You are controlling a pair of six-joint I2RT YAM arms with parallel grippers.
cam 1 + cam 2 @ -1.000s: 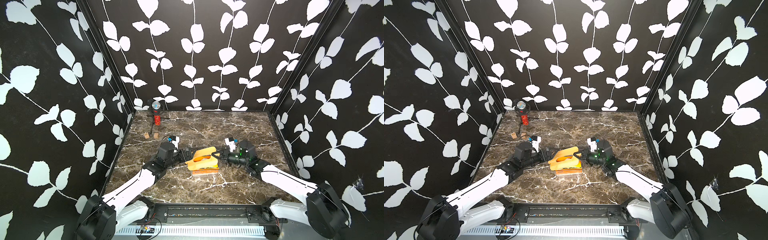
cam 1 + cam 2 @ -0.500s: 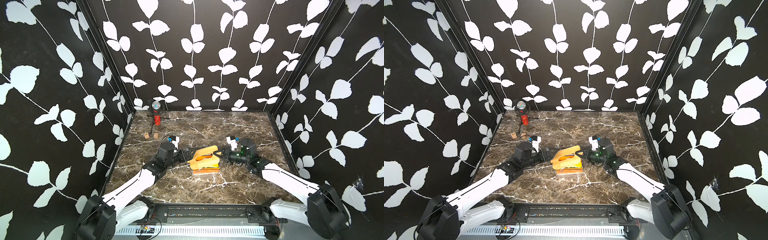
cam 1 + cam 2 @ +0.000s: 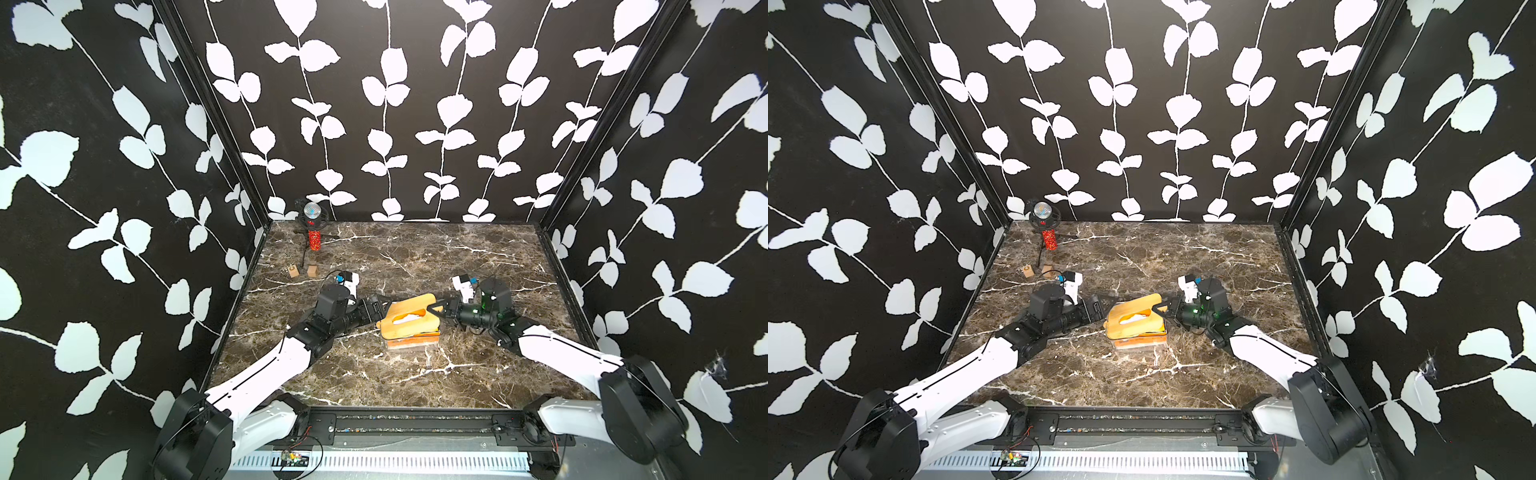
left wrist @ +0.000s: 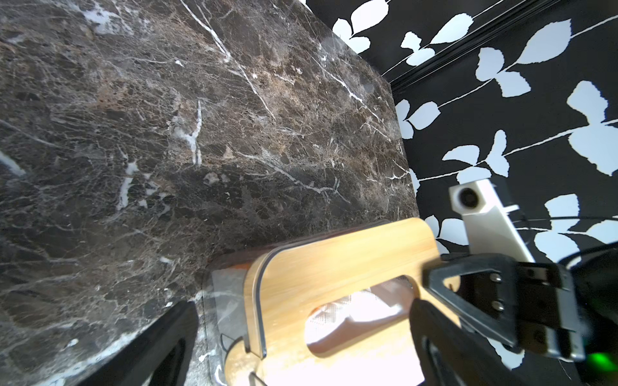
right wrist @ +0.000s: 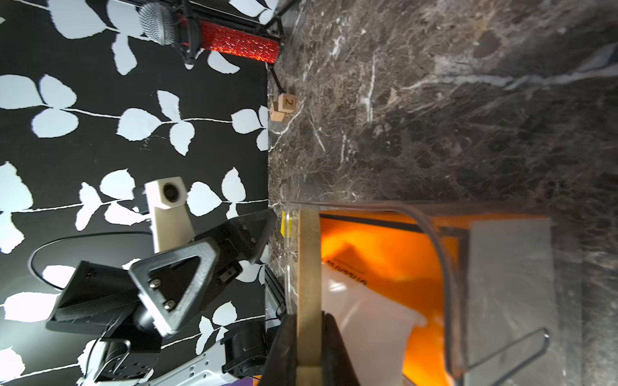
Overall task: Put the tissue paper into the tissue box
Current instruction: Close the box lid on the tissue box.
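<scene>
Currently the right gripper (image 3: 434, 311) is pinching one end of the light bamboo slotted lid (image 3: 399, 309), tilted over the clear plastic tissue box (image 5: 511, 274). The orange-white soft tissue pack (image 5: 394, 254) is lying inside it. The left gripper (image 3: 381, 309) is hovering spread beside the other end.

The lid (image 3: 409, 318) hides most of the pack (image 3: 409, 341) in both top views; only an orange strip shows below it. In the right wrist view the print on the pack is too blurred to read, and the picture's edge cuts my right gripper (image 5: 308, 320). Of my left gripper (image 3: 380, 311), the left wrist view shows both fingers, cut by the edge.
</scene>
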